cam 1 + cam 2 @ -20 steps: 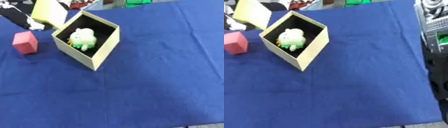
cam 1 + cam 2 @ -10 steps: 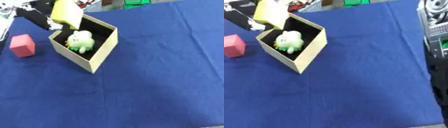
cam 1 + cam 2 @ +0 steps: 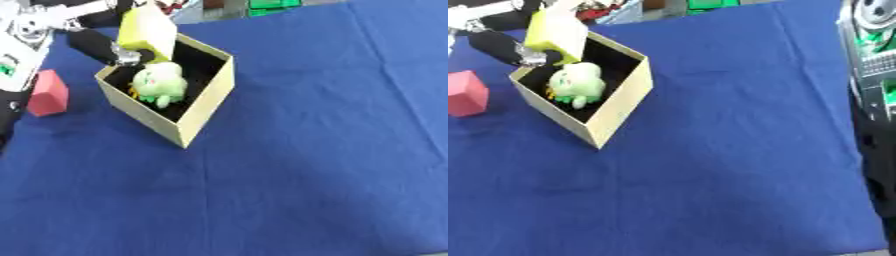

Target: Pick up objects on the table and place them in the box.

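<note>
Left eye view
Hidden: we see the left hand (image 3: 109, 47) only in part, its dark fingers running behind the yellow block (image 3: 147, 31) at the box's far left corner; the arm is cut off by the top left edge.
Left hand: its fingers are closed round the yellow block, holding it over the box's back rim.
Yellow block: pale yellow, flat-faced, tilted, its lower end dipping toward the opening.
Box (image 3: 203, 102): tan card, open at the top, dark inside, standing askew on the blue cloth (image 3: 315, 150).
Green toy (image 3: 157, 84): soft, light green with orange bits below, lying inside the box; we cannot make out its finer details.
Red block (image 3: 47, 94): pinkish red, on the cloth just left of the box, apart from it.

Right eye view
Hidden: the right arm (image 3: 875, 75) shows only as dark and silver machinery along the right edge; we cannot find its hand.
Red block here: partly cut by the left edge.
Box here: its near corner points toward us, the green toy resting against the dark inner wall.
</note>
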